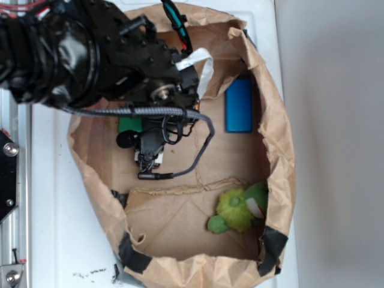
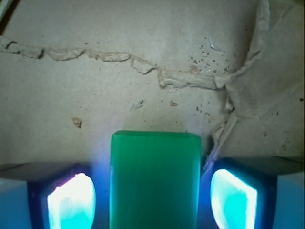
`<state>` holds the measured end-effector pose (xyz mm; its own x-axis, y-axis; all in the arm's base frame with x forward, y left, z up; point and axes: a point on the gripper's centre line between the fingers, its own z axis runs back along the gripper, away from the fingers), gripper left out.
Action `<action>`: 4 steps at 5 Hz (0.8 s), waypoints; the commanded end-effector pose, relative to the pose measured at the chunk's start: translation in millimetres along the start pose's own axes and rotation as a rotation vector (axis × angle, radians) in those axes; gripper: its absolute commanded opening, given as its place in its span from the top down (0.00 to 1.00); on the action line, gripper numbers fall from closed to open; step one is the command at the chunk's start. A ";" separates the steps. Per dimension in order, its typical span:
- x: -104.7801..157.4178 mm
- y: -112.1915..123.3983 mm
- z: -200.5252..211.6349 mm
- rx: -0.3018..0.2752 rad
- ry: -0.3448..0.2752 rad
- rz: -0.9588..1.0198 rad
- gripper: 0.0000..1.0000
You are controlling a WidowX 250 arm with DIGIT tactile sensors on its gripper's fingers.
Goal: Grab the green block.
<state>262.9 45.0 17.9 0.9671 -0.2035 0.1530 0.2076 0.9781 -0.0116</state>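
The green block (image 2: 155, 181) lies flat on the brown paper floor, right between my fingers in the wrist view. My gripper (image 2: 155, 198) is open and straddles it. The glowing left pad (image 2: 71, 200) and right pad (image 2: 233, 200) each stand a small gap away from the block's sides. In the exterior view only a corner of the green block (image 1: 129, 124) shows at the left of the bag. The black arm and gripper (image 1: 141, 133) cover the rest of it from above.
Everything sits inside an open brown paper bag (image 1: 282, 150) with raised crumpled walls. A blue block (image 1: 239, 105) lies at the bag's upper right. A fuzzy yellow-green plush toy (image 1: 239, 210) sits at the lower right. A grey cable (image 1: 198, 156) loops beside the gripper.
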 end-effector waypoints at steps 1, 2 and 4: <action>12.3 -4.8 3.8 0.016 -0.045 -0.022 1.00; 10.9 -4.1 5.3 0.013 -0.048 -0.022 1.00; 8.1 -2.6 11.6 0.009 -0.039 -0.007 1.00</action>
<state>260.3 43.5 17.6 0.9713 -0.1856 0.1486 0.1910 0.9813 -0.0225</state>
